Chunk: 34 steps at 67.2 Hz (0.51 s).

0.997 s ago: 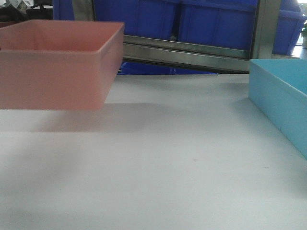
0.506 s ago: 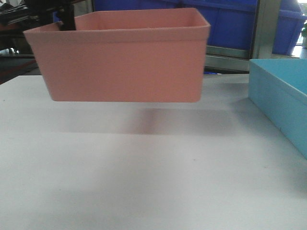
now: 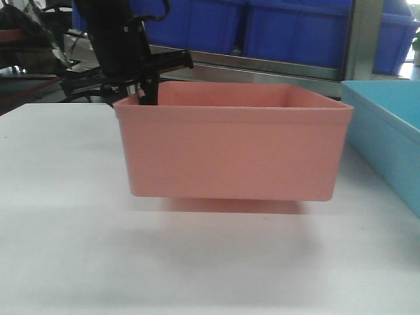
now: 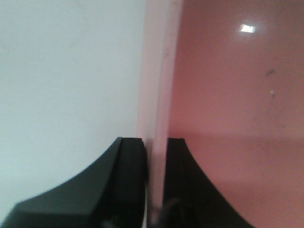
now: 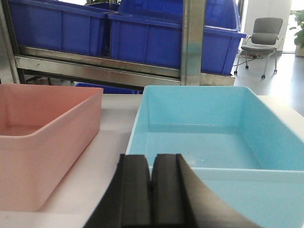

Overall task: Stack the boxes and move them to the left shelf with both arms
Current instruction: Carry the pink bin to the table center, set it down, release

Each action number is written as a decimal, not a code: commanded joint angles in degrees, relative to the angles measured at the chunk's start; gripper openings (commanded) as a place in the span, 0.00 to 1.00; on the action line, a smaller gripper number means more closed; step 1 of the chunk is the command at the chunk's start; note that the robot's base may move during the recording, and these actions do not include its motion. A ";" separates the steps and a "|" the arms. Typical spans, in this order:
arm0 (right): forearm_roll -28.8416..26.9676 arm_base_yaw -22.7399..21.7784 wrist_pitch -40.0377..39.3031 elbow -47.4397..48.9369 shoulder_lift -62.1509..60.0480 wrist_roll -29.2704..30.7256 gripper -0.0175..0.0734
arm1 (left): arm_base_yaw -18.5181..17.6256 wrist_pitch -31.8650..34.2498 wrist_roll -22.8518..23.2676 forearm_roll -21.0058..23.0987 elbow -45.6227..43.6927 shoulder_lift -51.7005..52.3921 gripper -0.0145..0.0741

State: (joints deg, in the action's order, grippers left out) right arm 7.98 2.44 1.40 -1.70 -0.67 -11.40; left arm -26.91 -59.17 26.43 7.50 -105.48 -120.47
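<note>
The salmon pink box [image 3: 230,151] hangs just above the white table [image 3: 59,197], level, with a shadow under it. My left gripper [image 3: 147,98] is shut on its left rear rim. In the left wrist view the pink wall [image 4: 159,95] runs between the two black jaws of that gripper [image 4: 156,147]. To the right the light blue box [image 3: 387,144] rests on the table, a narrow gap from the pink one. In the right wrist view my right gripper [image 5: 152,161] is shut on nothing, just short of the blue box's [image 5: 213,128] near rim, with the pink box [image 5: 42,142] to its left. The left shelf is out of view.
Behind the table stands a steel rack rail [image 3: 262,65] carrying dark blue ribbed bins [image 3: 295,33], with an upright post [image 3: 362,39] at the right. An office chair [image 5: 263,35] stands far right on the floor.
The pink box, held by my left gripper, has travelled from the upper left to the middle and come down close to the table, nearer the blue box. The blue box has not moved.
</note>
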 commanded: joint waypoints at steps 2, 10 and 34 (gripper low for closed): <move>0.14 -0.18 -5.14 1.37 -1.00 0.14 0.25 | -1.07 4.41 1.61 2.01 -2.02 3.10 0.16; 0.14 -0.18 -5.14 1.37 -1.00 0.14 0.25 | -1.72 3.63 1.61 1.48 -2.02 1.43 0.16; 0.14 -0.18 -5.14 1.37 -1.00 0.14 0.25 | -1.72 0.70 -1.22 0.74 -2.02 0.50 0.17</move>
State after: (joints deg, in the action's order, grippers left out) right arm 7.98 2.44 1.40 -1.70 -0.67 -11.40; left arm -28.29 -58.42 26.16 6.90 -105.58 -123.99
